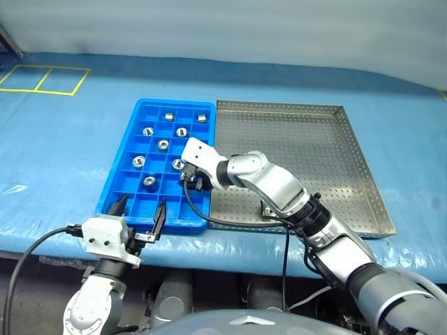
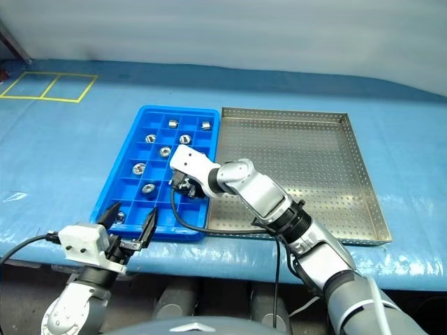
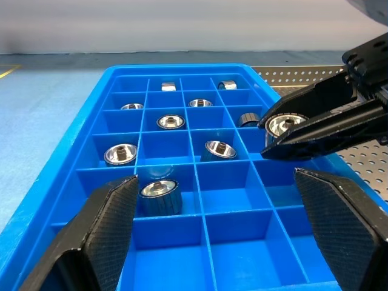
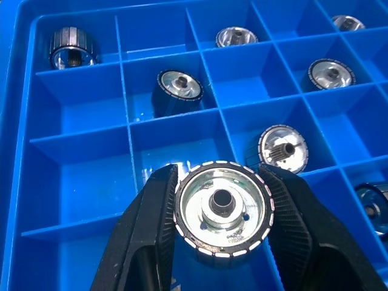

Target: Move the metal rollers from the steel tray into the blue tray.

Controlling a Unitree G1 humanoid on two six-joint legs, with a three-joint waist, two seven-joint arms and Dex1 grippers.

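Note:
The blue tray lies left of the steel tray, their long sides touching. Several metal rollers sit one to a compartment in the blue tray. My right gripper hangs over the blue tray's right-hand column, shut on one roller, which is clamped by its ribbed rim with its holed face showing. That held roller floats just above the compartment walls. My left gripper stands open at the blue tray's near rim, level, with nothing between its fingers.
Both trays rest on a blue tarp-covered table. Yellow tape squares mark its far left. A black cable loops from my right wrist along the steel tray's near rim. The table's front edge runs just behind my left gripper.

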